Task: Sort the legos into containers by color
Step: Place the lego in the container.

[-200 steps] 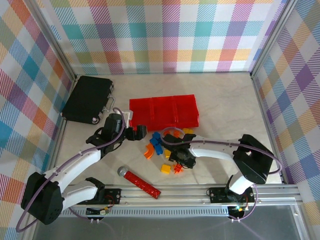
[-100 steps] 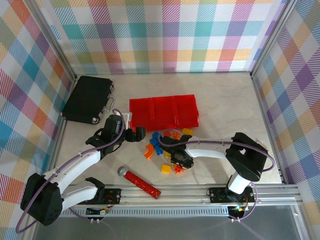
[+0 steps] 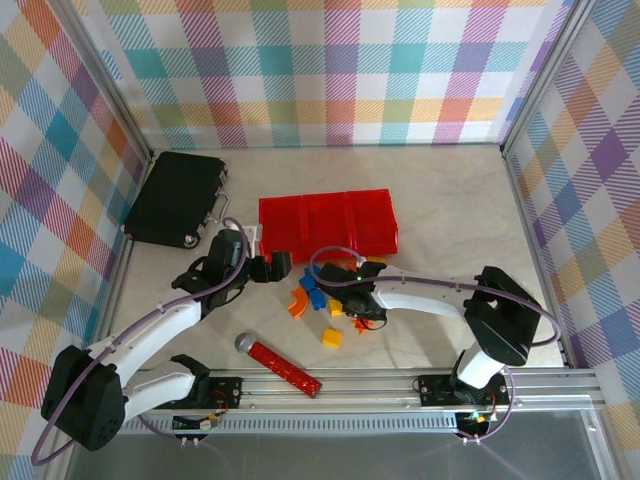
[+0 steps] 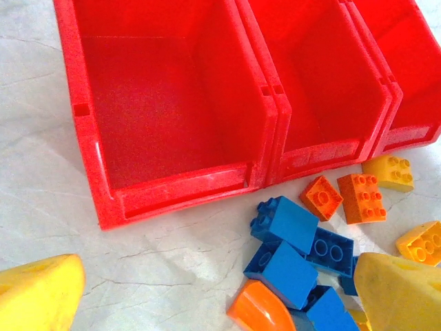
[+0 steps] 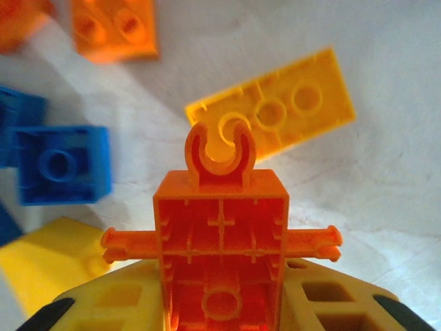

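Note:
The red three-bin tray (image 3: 328, 222) lies at mid-table; the left wrist view shows its bins (image 4: 172, 103) holding nothing. Loose legos lie in front of it: blue bricks (image 3: 312, 288) (image 4: 289, 227), a curved orange piece (image 3: 297, 303) (image 4: 265, 314), small orange bricks (image 4: 362, 196) and yellow ones (image 3: 331, 338) (image 4: 389, 171). My left gripper (image 3: 275, 266) (image 4: 220, 303) hangs open above the left edge of the pile. My right gripper (image 3: 360, 318) (image 5: 220, 289) is shut on an orange axle piece (image 5: 220, 227) (image 3: 357, 326), hollow side up, over a yellow plate (image 5: 275, 110).
A flat black case (image 3: 175, 198) sits at the back left. A long red studded bar with a grey end (image 3: 280, 364) lies near the front rail. Plaid walls close in the table on three sides. Bare table lies to the right of the tray.
The orange axle piece, lying on the table before, is now in my right gripper and has shifted slightly toward the tray. My left arm has hardly moved.

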